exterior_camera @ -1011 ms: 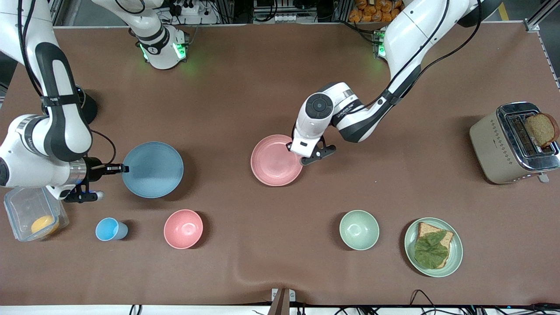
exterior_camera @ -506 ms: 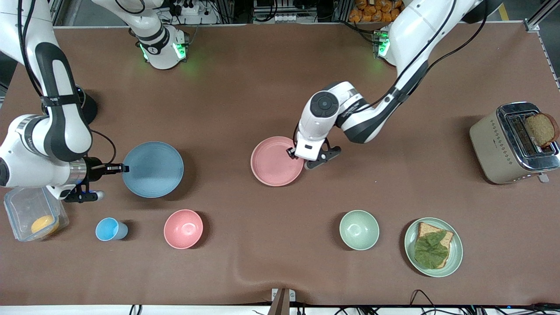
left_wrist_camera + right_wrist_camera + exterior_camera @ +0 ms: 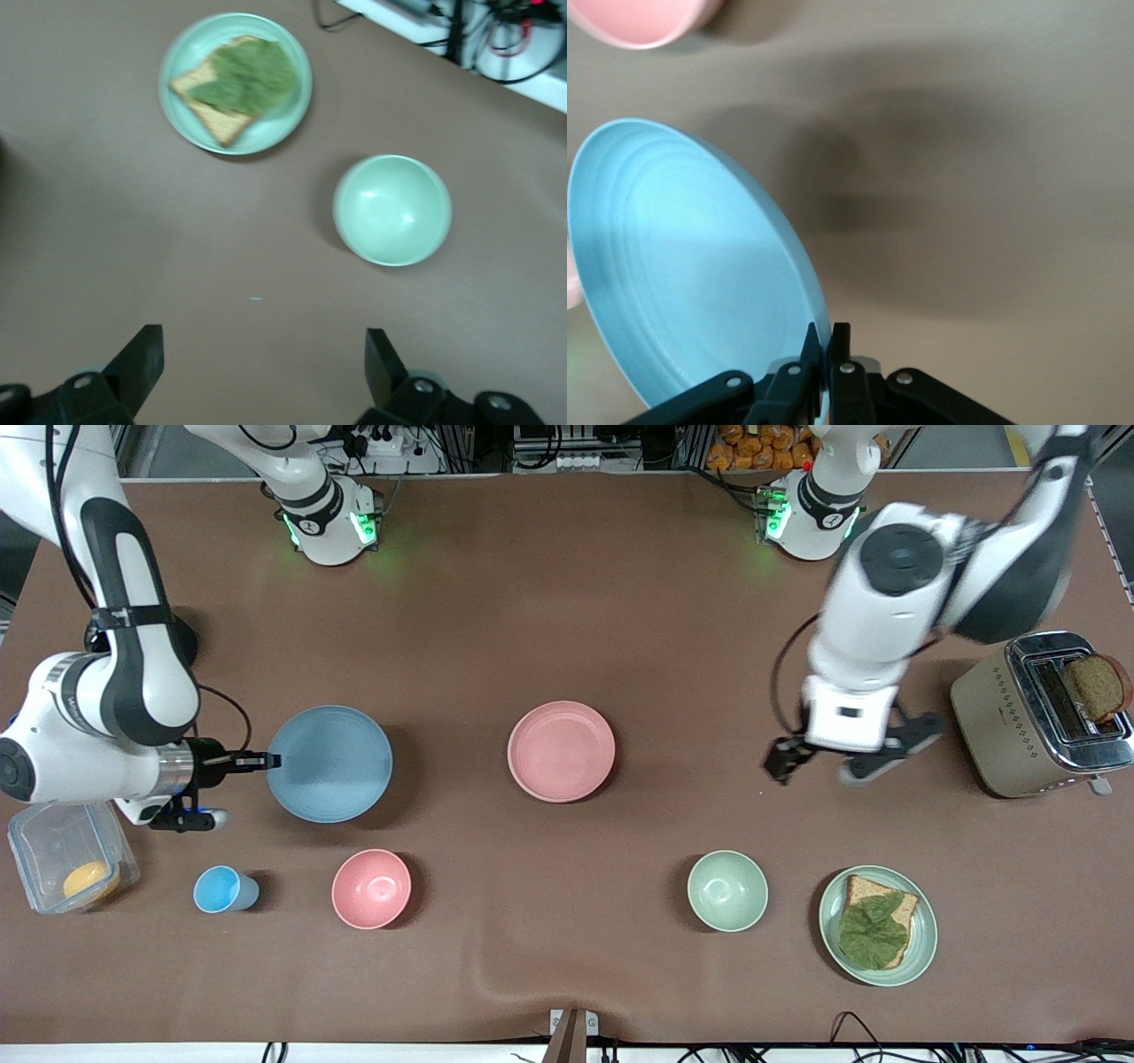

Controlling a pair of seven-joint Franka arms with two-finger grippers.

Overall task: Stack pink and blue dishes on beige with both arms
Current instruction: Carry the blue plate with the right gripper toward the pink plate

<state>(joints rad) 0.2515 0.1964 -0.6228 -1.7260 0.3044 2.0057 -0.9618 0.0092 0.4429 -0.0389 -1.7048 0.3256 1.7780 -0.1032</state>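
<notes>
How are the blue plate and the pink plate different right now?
The blue plate is pinched at its rim by the right tool, while the pink plate lies free, touched by nothing. The blue one sits toward the right arm's end of the table; the pink one is near the middle. Both are flat, round and about equally wide.

High front overview, wrist views downward — left shares green bowl (image 3: 727, 890) (image 3: 392, 210)

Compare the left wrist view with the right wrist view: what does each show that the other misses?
Left wrist only: the open left gripper over bare table, the green bowl, and the green plate with bread and lettuce. Right wrist only: the right gripper shut on the blue plate's rim, plus an edge of the pink bowl. Shared: only the brown table.
</notes>
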